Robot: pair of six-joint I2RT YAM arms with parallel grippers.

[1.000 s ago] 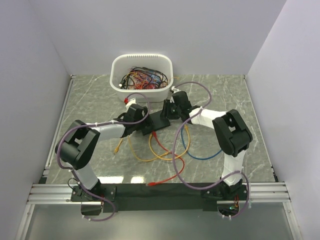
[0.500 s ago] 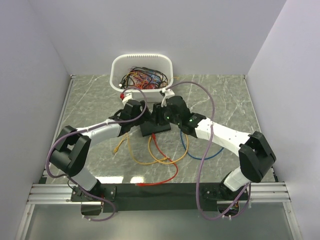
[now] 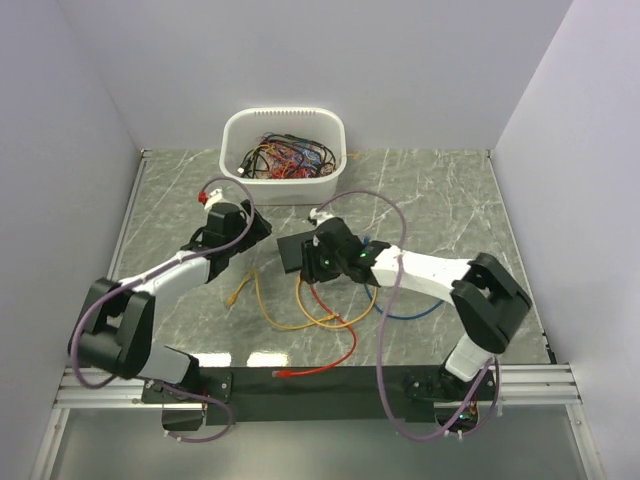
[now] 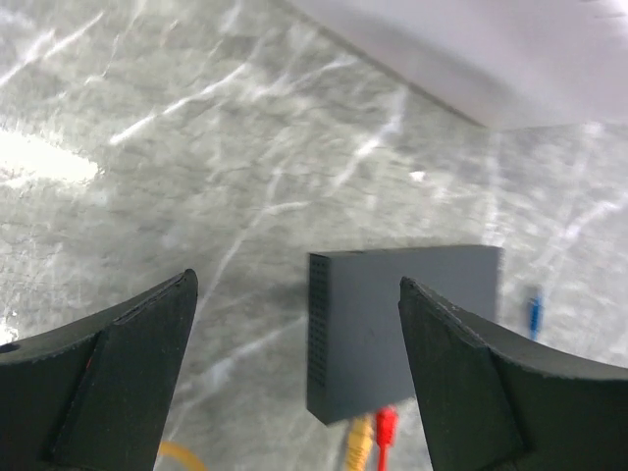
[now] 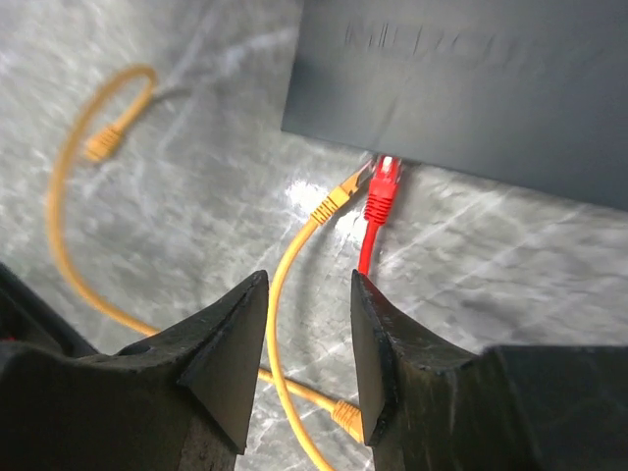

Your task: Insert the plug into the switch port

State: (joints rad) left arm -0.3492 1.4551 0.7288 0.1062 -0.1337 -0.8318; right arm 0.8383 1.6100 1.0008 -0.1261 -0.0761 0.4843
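The black switch box (image 3: 296, 250) lies flat mid-table; its ports face the near side and are hidden. In the right wrist view a red plug (image 5: 382, 186) sits against the box (image 5: 471, 88) edge, and a yellow plug (image 5: 339, 199) leans at an angle beside it. My right gripper (image 5: 308, 363) hovers open just short of them, above the yellow cable, holding nothing. My left gripper (image 4: 294, 373) stands wide open and empty, left of the box (image 4: 402, 324). Seen from above, the left gripper (image 3: 256, 228) and right gripper (image 3: 319, 265) flank the box.
A white tub (image 3: 283, 178) full of cables stands at the back. Yellow (image 3: 290, 322), red (image 3: 340, 345) and blue (image 3: 405, 313) cables loop on the table in front of the box. A loose yellow plug (image 5: 102, 143) lies to the left.
My left gripper has pulled back to the left, away from the box. My right gripper has swung from behind the box to its near side, over the plugs, and narrowed slightly.
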